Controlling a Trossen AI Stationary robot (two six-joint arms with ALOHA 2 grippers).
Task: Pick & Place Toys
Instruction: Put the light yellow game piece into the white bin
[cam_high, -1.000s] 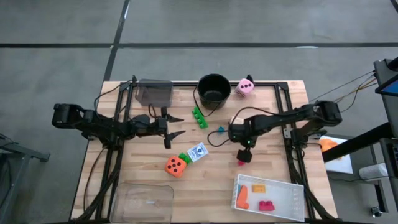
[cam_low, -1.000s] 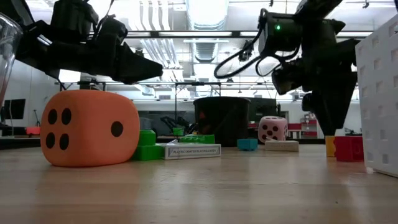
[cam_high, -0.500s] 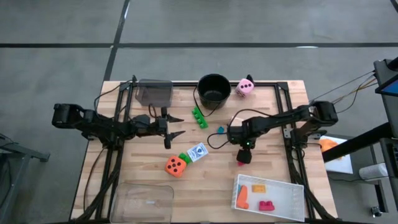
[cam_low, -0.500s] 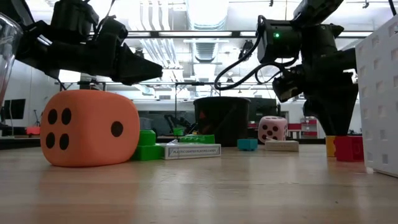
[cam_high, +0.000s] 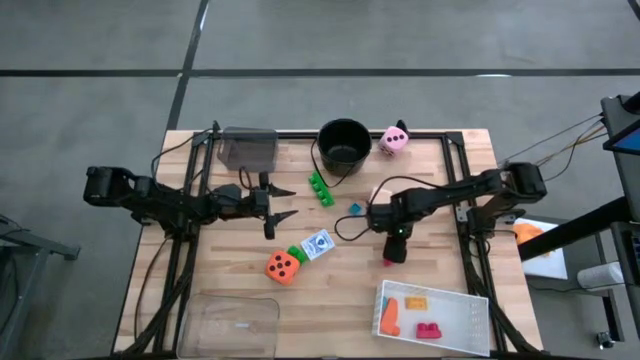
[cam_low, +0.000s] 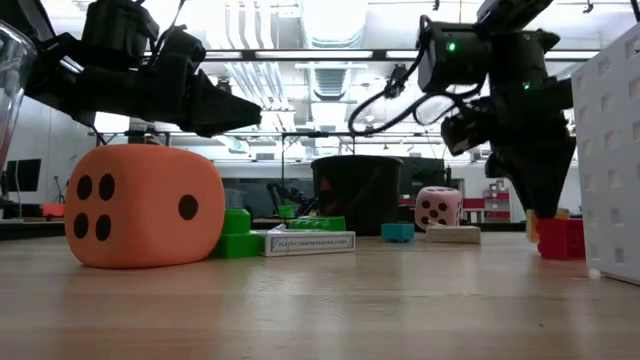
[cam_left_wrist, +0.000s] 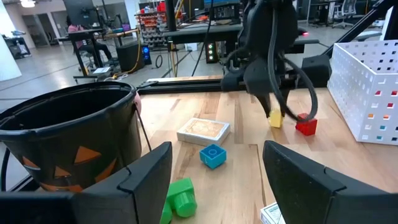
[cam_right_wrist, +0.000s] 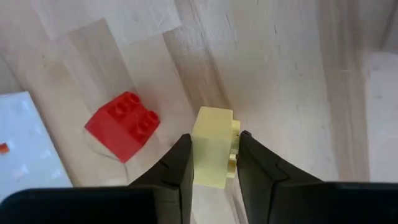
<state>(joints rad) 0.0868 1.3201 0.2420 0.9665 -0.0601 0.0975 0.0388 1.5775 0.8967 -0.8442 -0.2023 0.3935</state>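
My right gripper (cam_right_wrist: 211, 163) points down at the table's right middle and is shut on a small yellow brick (cam_right_wrist: 211, 146). A red brick (cam_right_wrist: 122, 126) lies on the wood close beside it. In the high view the right gripper (cam_high: 392, 252) covers the yellow brick. My left gripper (cam_high: 288, 202) hovers open over the table's left middle, holding nothing. An orange die (cam_high: 282, 266), a card pack (cam_high: 318, 244), green bricks (cam_high: 321, 187), a blue brick (cam_high: 354, 208) and a pink die (cam_high: 394, 139) rest on the table. My right gripper pinches the yellow brick between its two fingers (cam_right_wrist: 171, 171), one on each of two opposite sides (cam_right_wrist: 198, 148). The fingers come from above, pointing down. The brick's studs face sideways. Whether it rests on the wood or hangs just above it, I cannot tell.
A black bucket (cam_high: 344, 142) stands at the far middle, a clear box (cam_high: 248, 148) at the far left. A clear tray (cam_high: 232, 322) sits at the near left. A white tray (cam_high: 380, 305) with bricks in it sits at the near right, close to my right gripper.
My right gripper has shifted a little over the yellow brick and shut on it. The left arm has kept still.
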